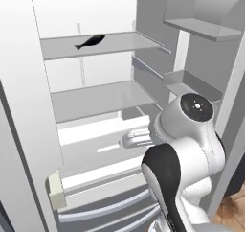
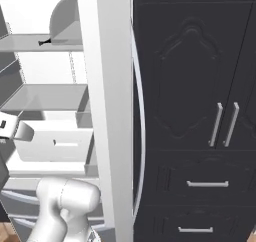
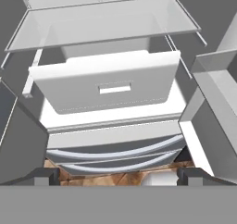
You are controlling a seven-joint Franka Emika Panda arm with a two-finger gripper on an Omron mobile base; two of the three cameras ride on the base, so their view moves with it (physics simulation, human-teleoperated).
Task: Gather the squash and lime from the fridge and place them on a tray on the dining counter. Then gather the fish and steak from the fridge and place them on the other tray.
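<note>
Fridge (image 1: pixel 28 106): standing open. Fish (image 1: pixel 90 41): lying on upper shelf, near the middle. Gripper (image 3: pixel 118 174): hanging wide, empty, low near crisper drawer (image 3: pixel 109 86). Risk: probably clipping shelf edge while rising.

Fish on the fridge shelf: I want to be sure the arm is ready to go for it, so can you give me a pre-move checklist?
1. Fridge door open: ok.
2. Fish in sight, lying on the upper shelf: ok.
3. Space around the fish free of other items: ok.
4. Gripper jaws open and holding nothing: ok.
5. Gripper aimed at the fish: not ok; the hand view looks at the white drawer lower down.
6. Steak located: cannot tell.
</note>
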